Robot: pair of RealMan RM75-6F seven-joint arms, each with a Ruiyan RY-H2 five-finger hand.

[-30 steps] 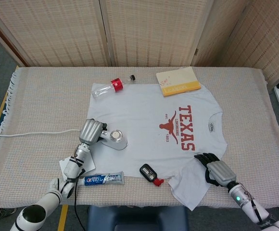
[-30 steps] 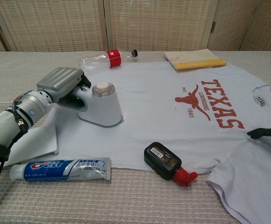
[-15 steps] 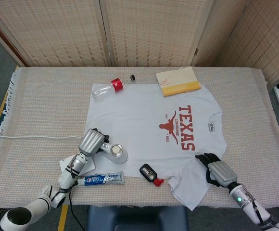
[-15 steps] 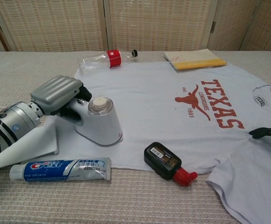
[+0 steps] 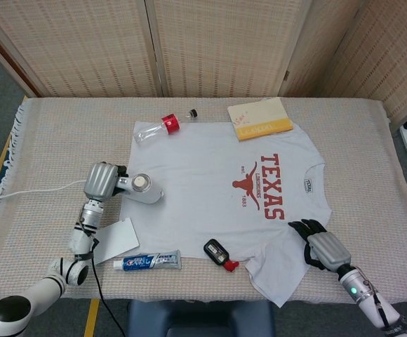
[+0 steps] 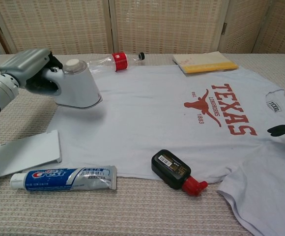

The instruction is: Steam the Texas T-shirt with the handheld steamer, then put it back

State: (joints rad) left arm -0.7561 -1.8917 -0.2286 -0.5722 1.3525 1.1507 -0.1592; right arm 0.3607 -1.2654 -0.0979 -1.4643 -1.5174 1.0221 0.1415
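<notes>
We find the left hand point(image 5: 99, 181) clamped around the handle of the handheld steamer point(image 6: 75, 86), which is raised off the cloth at the 9 o'clock edge of the Texas T-shirt point(image 5: 217, 186); a shadow lies beneath it in the chest view. The shirt lies flat on the table point(image 5: 56, 133), print upward. The right hand point(image 5: 323, 247) rests at the shirt's 4 o'clock edge, by the sleeve, its dark fingertips point(image 6: 282, 130) touching the fabric; we cannot tell whether it grips the cloth. A white tray point(image 6: 24, 153) and a toothpaste tube point(image 6: 66, 178) lie at the shirt's 7 o'clock corner. A black bottle with a red cap point(image 5: 219, 253) sits on the hem at 6 o'clock.
</notes>
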